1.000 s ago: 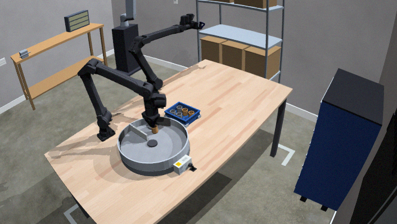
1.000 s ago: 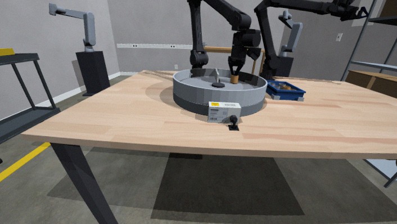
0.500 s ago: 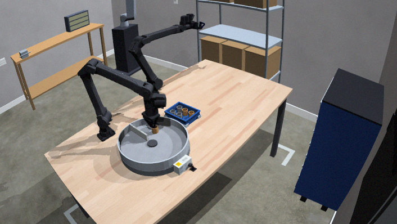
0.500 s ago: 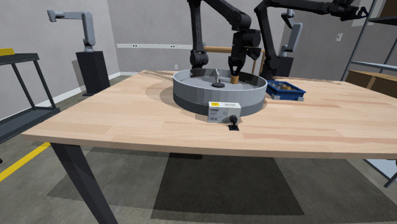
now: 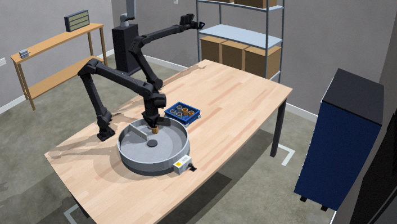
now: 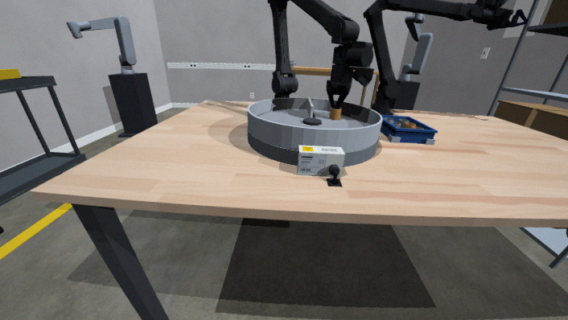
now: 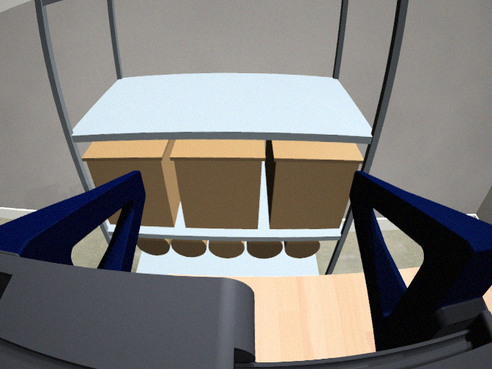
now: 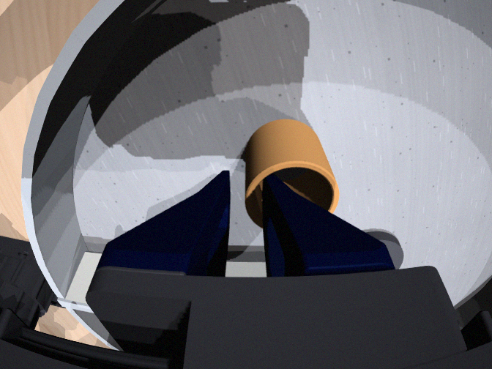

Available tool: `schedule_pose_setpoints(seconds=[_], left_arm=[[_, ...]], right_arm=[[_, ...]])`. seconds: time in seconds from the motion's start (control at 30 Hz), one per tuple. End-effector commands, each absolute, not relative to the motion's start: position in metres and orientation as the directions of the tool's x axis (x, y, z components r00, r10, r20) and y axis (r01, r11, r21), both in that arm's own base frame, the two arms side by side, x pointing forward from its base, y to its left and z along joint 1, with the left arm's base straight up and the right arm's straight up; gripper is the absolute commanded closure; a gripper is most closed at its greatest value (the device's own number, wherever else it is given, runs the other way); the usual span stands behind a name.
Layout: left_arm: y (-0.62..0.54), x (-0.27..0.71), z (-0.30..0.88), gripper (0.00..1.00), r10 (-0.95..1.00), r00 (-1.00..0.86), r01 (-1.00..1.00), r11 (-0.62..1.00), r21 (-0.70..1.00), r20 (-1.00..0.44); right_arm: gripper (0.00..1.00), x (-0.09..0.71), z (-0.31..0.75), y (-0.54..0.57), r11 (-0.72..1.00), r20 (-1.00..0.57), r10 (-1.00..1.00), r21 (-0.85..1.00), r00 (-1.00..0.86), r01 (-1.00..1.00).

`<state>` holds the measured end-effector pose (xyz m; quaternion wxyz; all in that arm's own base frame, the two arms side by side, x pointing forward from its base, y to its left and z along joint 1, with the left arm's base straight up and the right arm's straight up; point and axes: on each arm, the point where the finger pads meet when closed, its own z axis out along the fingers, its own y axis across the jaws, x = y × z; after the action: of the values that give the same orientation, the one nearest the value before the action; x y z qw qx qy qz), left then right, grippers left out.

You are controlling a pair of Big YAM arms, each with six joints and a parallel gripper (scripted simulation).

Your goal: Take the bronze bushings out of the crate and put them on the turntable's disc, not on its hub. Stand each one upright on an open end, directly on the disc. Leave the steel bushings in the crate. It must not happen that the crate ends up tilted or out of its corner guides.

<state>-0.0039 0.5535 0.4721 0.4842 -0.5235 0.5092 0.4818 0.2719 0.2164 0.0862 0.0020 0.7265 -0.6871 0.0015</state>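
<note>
My right gripper (image 5: pixel 154 126) (image 6: pixel 337 105) (image 8: pixel 246 182) slightly parted, grasping nothing, one fingertip inside the upright bronze bushing (image 5: pixel 155 130) (image 6: pixel 335 114) (image 8: pixel 288 143), the other outside its wall, turntable's disc (image 5: pixel 166 153) (image 6: pixel 281 116) (image 8: pixel 377 59) beneath, my left gripper (image 5: pixel 202 25) (image 6: pixel 520 18) (image 7: pixel 247 182) wide and released, well apart.

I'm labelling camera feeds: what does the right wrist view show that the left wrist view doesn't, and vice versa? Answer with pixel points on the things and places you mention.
Only the right wrist view: a bronze bushing (image 5: pixel 155 130) (image 6: pixel 335 114) (image 8: pixel 290 143) inside the walled turntable (image 5: pixel 149 165) (image 6: pixel 314 138) (image 8: pixel 35 118).
Only the left wrist view: a shelf unit (image 5: pixel 267 62) (image 6: pixel 510 64) (image 7: pixel 222 136) holding brown boxes (image 5: pixel 230 56) (image 6: pixel 541 125) (image 7: pixel 218 194).
Both: part of the wooden tabletop (image 5: pixel 225 93) (image 6: pixel 201 169) (image 7: pixel 310 318) (image 8: pixel 23 39) and blue jaws, parted, nothing gripped.
</note>
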Motion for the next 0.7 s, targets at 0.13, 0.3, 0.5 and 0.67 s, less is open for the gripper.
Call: schedule_pose_setpoints(seconds=[0.13, 0.3, 0.5, 0.67], left_arm=[[0.545, -0.009, 0.501, 0.00, 0.000, 0.000, -1.000, -0.017, 0.000, -1.000], [0.545, -0.009, 0.501, 0.00, 0.000, 0.000, -1.000, -0.017, 0.000, -1.000], [0.545, -0.009, 0.501, 0.00, 0.000, 0.000, -1.000, -0.017, 0.000, -1.000], [0.545, -0.009, 0.501, 0.00, 0.000, 0.000, -1.000, -0.017, 0.000, -1.000]], right_arm=[[0.84, 0.275, 0.090, 0.222, -0.063, -0.012, -0.998, -0.015, 0.063, -0.998], [0.84, 0.280, 0.103, 0.225, -0.063, -0.022, -0.998, -0.029, 0.064, -0.998], [0.84, 0.288, 0.126, 0.231, -0.062, -0.040, -0.997, -0.054, 0.064, -0.997], [0.84, 0.287, 0.150, 0.231, -0.062, -0.041, -0.997, -0.055, 0.064, -0.997]])
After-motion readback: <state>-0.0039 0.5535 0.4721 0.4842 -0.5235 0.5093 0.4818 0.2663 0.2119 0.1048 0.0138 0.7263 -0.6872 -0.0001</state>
